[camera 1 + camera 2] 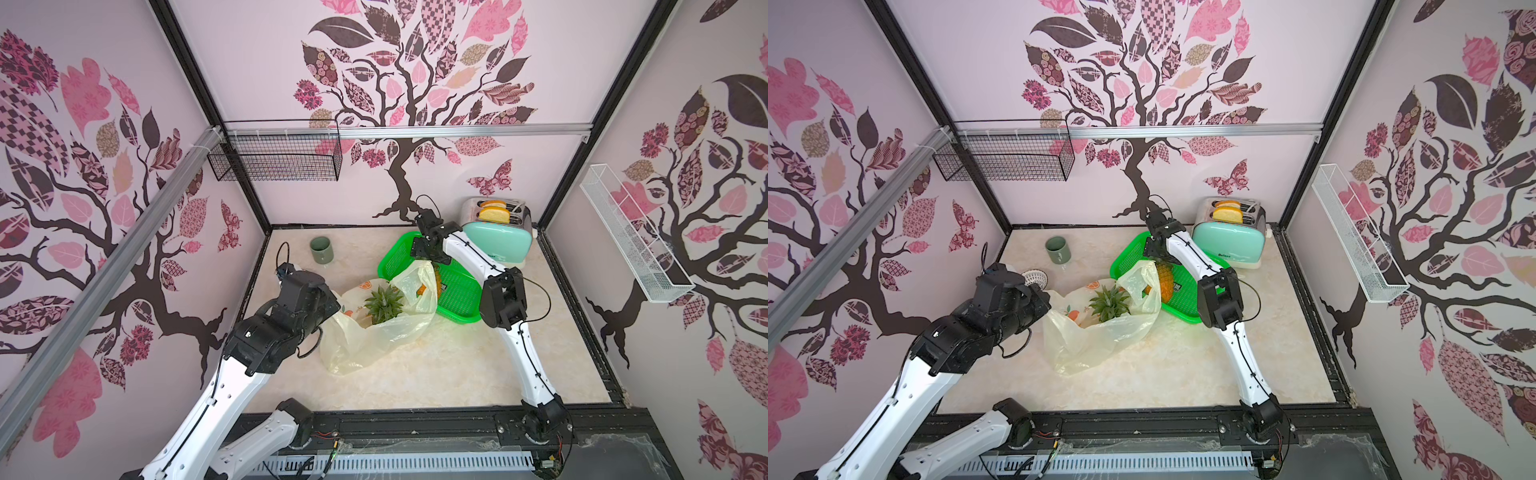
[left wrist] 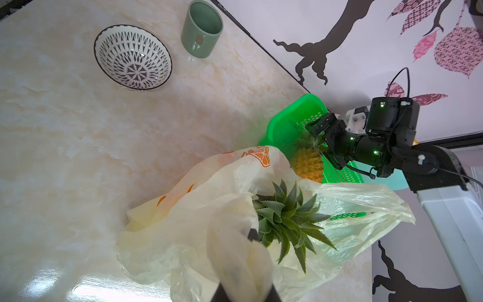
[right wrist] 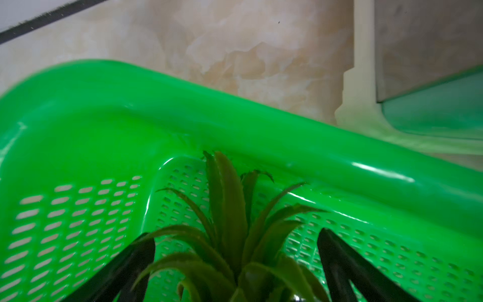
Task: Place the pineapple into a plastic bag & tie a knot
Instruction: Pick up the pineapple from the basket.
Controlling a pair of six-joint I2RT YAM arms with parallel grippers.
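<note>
Pale-yellow film makes up the bag (image 1: 365, 345), which lies crumpled on the marble-look table (image 1: 436, 374) nearest the arm bases. Its mouth gapes open toward the back wall. 1 pineapple (image 1: 383, 305) sits inside. Its green crown pokes out of the mouth, and film hides most of the body.

At the bag's left edge, the left gripper (image 2: 251, 235) has its fingers pressed together, pinching a fold of the bag's rim. In the left wrist view the film drapes over them, so only 1 dark tip shows.

Farther back, a flap of the bag's rim stands up against the near edge of the green basket (image 1: 461, 299). A 2nd pineapple (image 2: 307, 163) lies on its side in the basket, crown toward the back wall. The right gripper (image 3: 236, 236) is lowered over that crown. Its fingers (image 3: 130, 264) are spread wide, 1 on each side of the leaves. Whether they touch the leaves cannot be told.

Beyond the left gripper are a patterned bowl (image 2: 132, 57) and, nearer the back wall, a green cup (image 1: 321, 250). At the back right, just beside the basket, a mint toaster (image 1: 498, 241) holds 2 bread slices (image 1: 493, 214).
</note>
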